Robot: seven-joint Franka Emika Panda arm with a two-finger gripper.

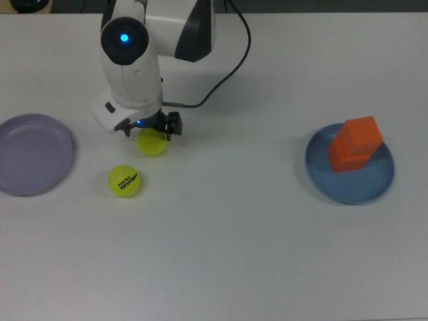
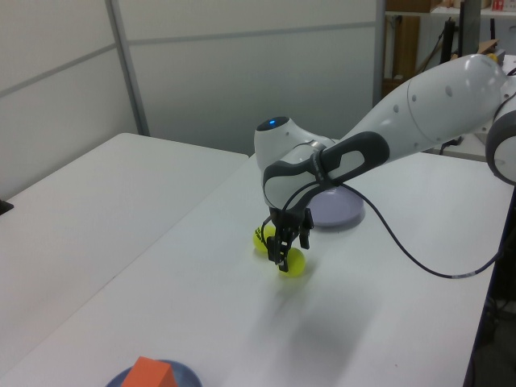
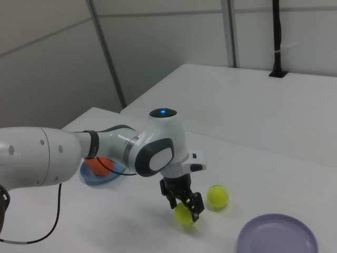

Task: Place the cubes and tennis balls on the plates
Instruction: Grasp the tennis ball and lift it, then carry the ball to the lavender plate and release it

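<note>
My gripper is low over the plain tennis ball, open, with one finger on each side of it; the ball's top is hidden under the hand. In the left view the gripper straddles this ball. The lettered tennis ball lies free on the table, toward the top view's lower left. Two orange cubes sit stacked on the blue plate at the top view's right. The lavender plate at the top view's left holds nothing.
A black cable runs from the wrist across the white table behind the arm. In the right view the lavender plate lies in front and to the right of the lettered ball, and the plain ball sits under the gripper.
</note>
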